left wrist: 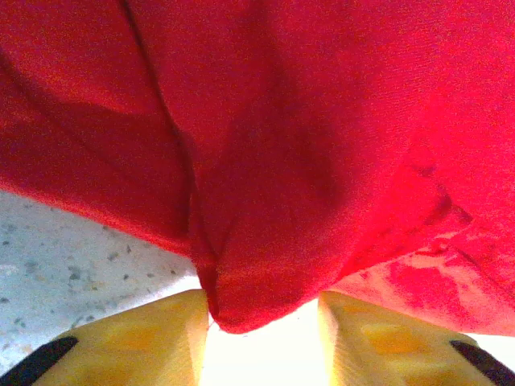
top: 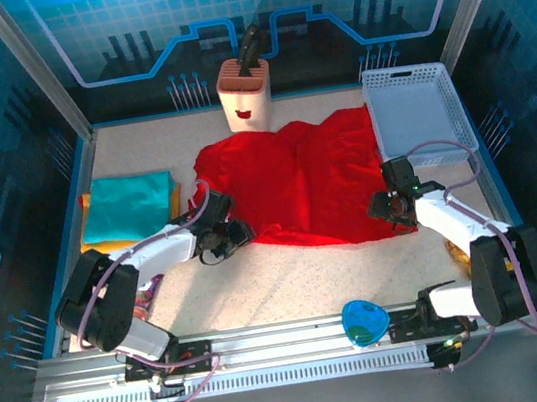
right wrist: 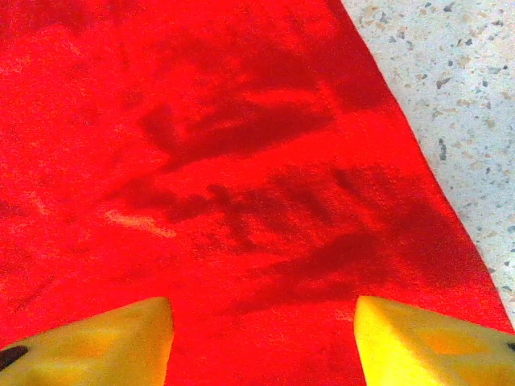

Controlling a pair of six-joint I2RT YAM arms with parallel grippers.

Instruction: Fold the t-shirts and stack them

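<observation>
Left claw sits low at the near-left edge of the red shirt. Seen from its wrist, a bunched fold of that cloth hangs down between its yellow fingers, nearly filling the gap. The fold brushes both inner faces, but whether it is really pinched I cannot tell. Right claw is at the shirt's near-right corner, jaws well apart. Only flat red cloth lies under them, and the shirt's right hem runs beside bare speckled table.

The red shirt itself lies spread out and rumpled in the middle of the table, not folded, its near edge running between the two claws. Its far-right corner reaches the white basket, which stands just right of the shirt — touching or overlapping there, I can't say which. Behind the shirt's far edge stands a beige knife block with a dark handle sticking up. Just left of the shirt is the folded pile — teal shirt on top, with the edges of an orange shirt and a yellow shirt peeping out beneath. Nearer than the shirt, by the front rail, sits a small blue thing I can't make out.
</observation>
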